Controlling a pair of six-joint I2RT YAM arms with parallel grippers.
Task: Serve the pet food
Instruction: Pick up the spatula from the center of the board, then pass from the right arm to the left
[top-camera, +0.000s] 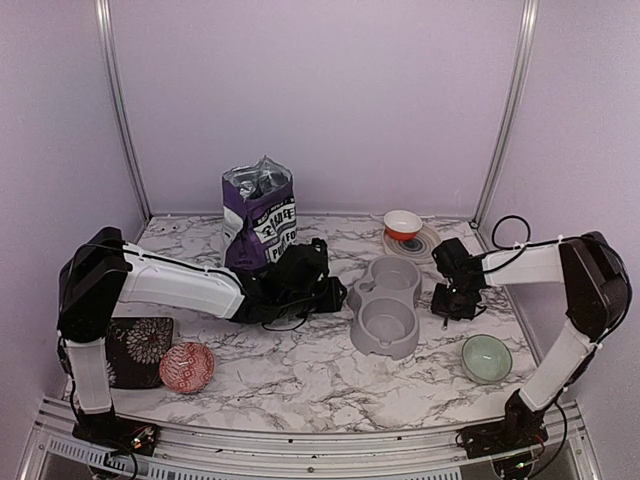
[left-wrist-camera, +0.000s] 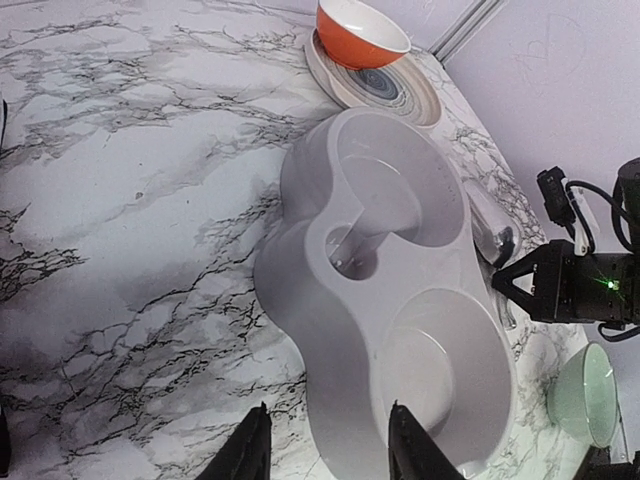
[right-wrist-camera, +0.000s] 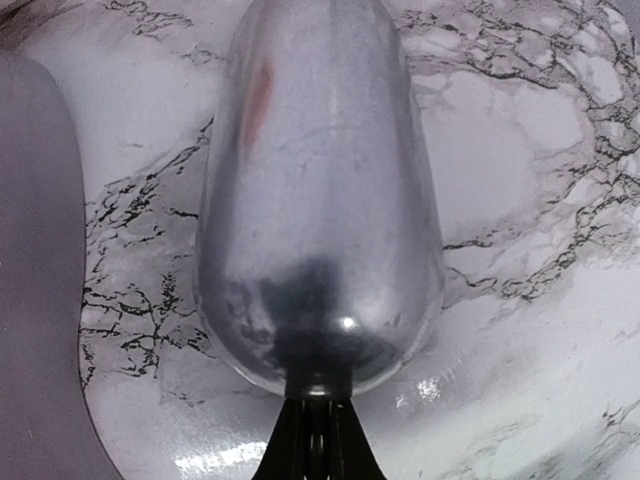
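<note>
No pet food shows in any view. The purple bag (top-camera: 258, 215) stands open-topped at the back. The grey double-bowl feeder (top-camera: 385, 305) lies mid-table, and both of its bowls (left-wrist-camera: 400, 190) are bare inside. My left gripper (top-camera: 330, 293) sits at the feeder's left edge. Its fingers (left-wrist-camera: 250, 450) stand apart with nothing between them. Just right of the feeder, my right gripper (top-camera: 455, 300) is low over the table. It is shut (right-wrist-camera: 318, 410) on the handle of a shiny metal scoop (right-wrist-camera: 320, 200), which holds nothing.
An orange bowl (top-camera: 403, 224) sits on a striped plate (top-camera: 425, 245) at the back right. A pale green bowl (top-camera: 487, 357) is front right. A red patterned bowl (top-camera: 187, 365) and a dark floral cloth (top-camera: 140, 350) lie front left, by the left arm's base.
</note>
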